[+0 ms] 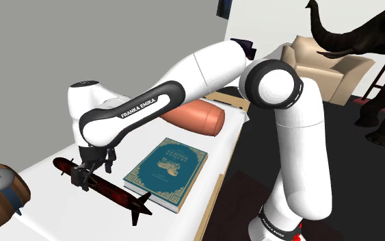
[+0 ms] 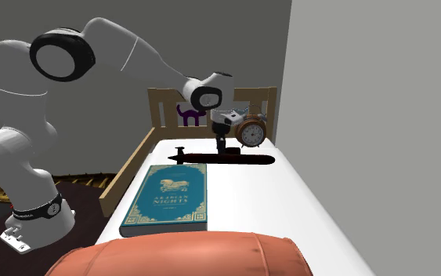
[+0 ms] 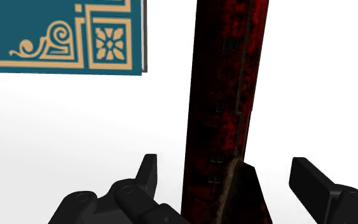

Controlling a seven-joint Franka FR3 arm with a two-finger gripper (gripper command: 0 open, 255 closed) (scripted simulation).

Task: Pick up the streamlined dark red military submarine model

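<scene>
1. The dark red submarine (image 1: 109,192) lies on the white bed (image 2: 289,204), just beside the teal book (image 1: 167,171).
2. The claw (image 3: 228,184) stands apart, straddling the hull without touching it.
3. The model is probably rigid, light and slick; the mid-hull, clear of the fins, looks the best place to grip.

One dark red submarine (image 1: 120,196), one teal book (image 1: 167,171), one bolster (image 1: 195,118), one clock (image 2: 251,133)

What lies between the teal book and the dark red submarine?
Nothing: in the wrist view, bare white surface separates the book and the submarine.
</scene>
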